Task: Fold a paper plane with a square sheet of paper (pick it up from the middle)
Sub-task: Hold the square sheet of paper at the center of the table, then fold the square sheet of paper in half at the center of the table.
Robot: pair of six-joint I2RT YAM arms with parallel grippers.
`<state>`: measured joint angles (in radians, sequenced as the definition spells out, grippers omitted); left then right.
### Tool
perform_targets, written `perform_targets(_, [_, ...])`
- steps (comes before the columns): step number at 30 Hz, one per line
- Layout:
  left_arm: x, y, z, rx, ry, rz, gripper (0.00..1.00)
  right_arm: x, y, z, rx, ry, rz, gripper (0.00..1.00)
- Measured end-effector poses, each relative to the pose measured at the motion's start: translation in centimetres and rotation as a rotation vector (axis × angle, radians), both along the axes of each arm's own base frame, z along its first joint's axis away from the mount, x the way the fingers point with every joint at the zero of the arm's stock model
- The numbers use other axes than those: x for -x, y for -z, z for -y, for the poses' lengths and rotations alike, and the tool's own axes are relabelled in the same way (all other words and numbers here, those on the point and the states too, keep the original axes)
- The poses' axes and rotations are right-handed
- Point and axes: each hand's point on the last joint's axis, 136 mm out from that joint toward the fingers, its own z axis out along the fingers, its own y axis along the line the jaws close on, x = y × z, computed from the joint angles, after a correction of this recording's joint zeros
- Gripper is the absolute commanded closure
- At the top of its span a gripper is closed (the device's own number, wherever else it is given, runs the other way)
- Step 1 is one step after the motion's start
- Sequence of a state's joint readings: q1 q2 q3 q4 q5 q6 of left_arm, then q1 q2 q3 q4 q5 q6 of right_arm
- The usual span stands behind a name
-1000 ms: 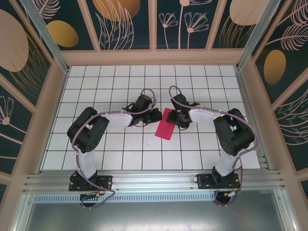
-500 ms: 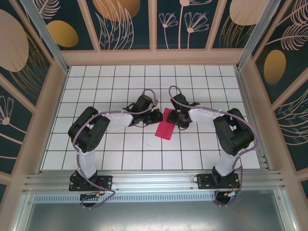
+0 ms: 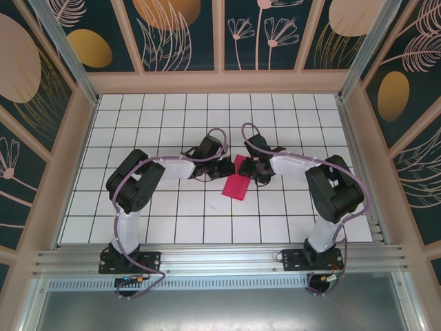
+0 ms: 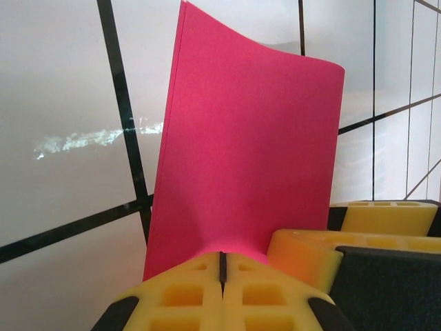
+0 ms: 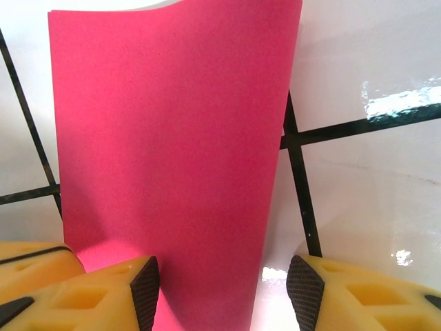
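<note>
The square sheet of paper (image 3: pixel 238 185) is a magenta-pink folded rectangle lying slantwise at the middle of the white grid table (image 3: pixel 145 221). My left gripper (image 3: pixel 226 166) reaches its upper end from the left. In the left wrist view the gripper (image 4: pixel 222 256) is shut, and the paper (image 4: pixel 248 138) curves up into the seam between its yellow fingers. My right gripper (image 3: pixel 256 171) comes in from the right. It stands open (image 5: pixel 224 289) astride the paper's (image 5: pixel 172 138) long right edge, one pad (image 5: pixel 146 289) over the pink, the other (image 5: pixel 303 289) over bare tile.
Wooden rails and dark flower-patterned walls (image 3: pixel 69 158) box in the table on three sides. An aluminium rail (image 3: pixel 220 261) with both arm bases runs along the near edge. The two grippers sit nearly touching; the right one's yellow finger (image 4: pixel 379 214) shows beside the left's.
The left arm has slid a little to the right, toward the paper, and its jaws have finished closing. The right arm and the paper have stayed put.
</note>
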<state>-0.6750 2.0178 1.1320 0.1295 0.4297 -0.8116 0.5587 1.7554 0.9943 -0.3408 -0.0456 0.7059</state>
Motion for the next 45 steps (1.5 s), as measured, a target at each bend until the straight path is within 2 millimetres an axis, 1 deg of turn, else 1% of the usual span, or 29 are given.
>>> perform_targets(5, [0.0,1.3,-0.3,-0.038,-0.001,-0.013,0.96,0.0,0.0,0.0,0.0,-0.001,0.0,0.43])
perform_targets(12, [-0.1,1.3,-0.1,-0.061,0.006,0.012,0.96,0.0,-0.1,-0.1,0.003,-0.001,-0.005,0.43])
perform_targets(17, [-0.1,1.4,-0.1,-0.07,0.011,0.021,0.97,0.0,-0.4,-0.2,0.004,-0.003,-0.005,0.39])
perform_targets(20, [-0.1,1.4,-0.1,-0.074,0.012,0.026,0.97,-0.1,-1.3,0.0,0.002,0.004,0.016,0.38])
perform_targets(23, [-0.2,1.3,-0.1,-0.081,0.007,0.033,0.97,-0.4,-3.5,0.0,-0.033,0.012,0.067,0.39])
perform_targets(25, [-0.2,1.3,-0.1,-0.084,0.006,0.035,0.97,-0.3,-5.1,-0.1,-0.068,0.01,0.107,0.42])
perform_targets(28, [-0.2,1.3,-0.1,-0.086,0.005,0.037,0.97,0.2,-6.2,-0.3,-0.122,0.006,0.138,0.48])
perform_targets(30, [-0.1,1.3,-0.1,-0.086,0.005,0.038,0.96,0.5,-6.0,-0.2,-0.152,0.011,0.132,0.51])
perform_targets(35, [-0.1,1.3,-0.1,-0.089,0.01,0.041,0.96,1.2,-4.4,0.7,-0.189,0.041,0.091,0.62])
perform_targets(37, [-0.2,1.3,-0.1,-0.09,0.013,0.043,0.96,1.4,-4.1,0.5,-0.22,0.045,0.081,0.68])
perform_targets(42, [-0.1,1.3,-0.1,-0.091,0.013,0.043,0.96,1.4,-3.9,-0.2,-0.308,0.04,0.081,0.8])
perform_targets(45, [-0.1,1.3,-0.1,-0.091,0.013,0.043,0.96,1.1,-4.0,-0.4,-0.364,0.043,0.091,0.83])
